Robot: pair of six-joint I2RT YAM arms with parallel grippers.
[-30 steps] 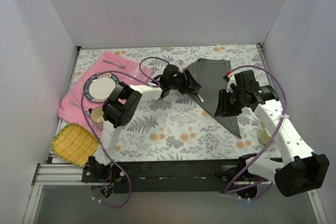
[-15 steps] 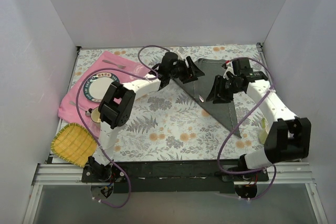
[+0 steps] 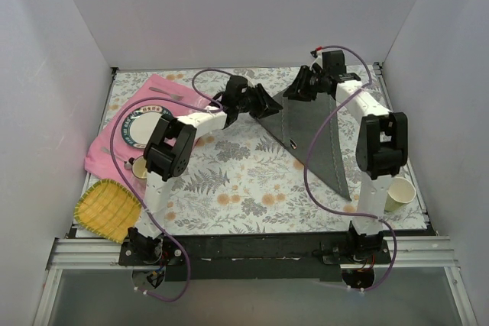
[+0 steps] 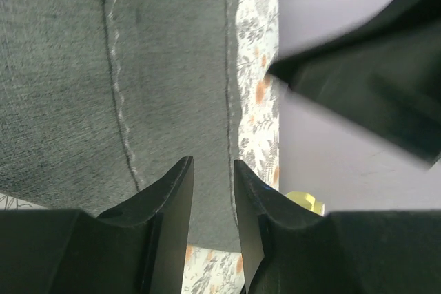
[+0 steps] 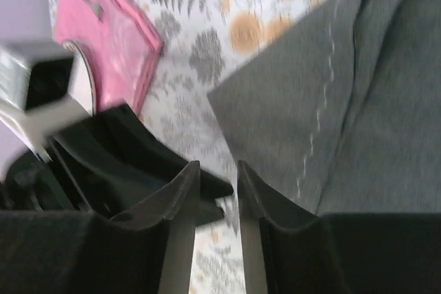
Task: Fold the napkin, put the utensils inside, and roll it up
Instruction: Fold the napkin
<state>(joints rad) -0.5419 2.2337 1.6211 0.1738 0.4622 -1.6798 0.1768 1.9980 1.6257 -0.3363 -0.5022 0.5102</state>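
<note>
Grey napkin (image 3: 315,133) still folded

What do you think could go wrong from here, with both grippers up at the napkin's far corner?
The left gripper and right gripper sit close together over the napkin, so they might collide. Both show only a narrow gap between the fingers with no cloth seen in it; a pull may slip. A utensil on the cloth could slide off.

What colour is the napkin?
Dark charcoal grey napkin with a lighter stitched hem, clearest in the left wrist view.
</note>
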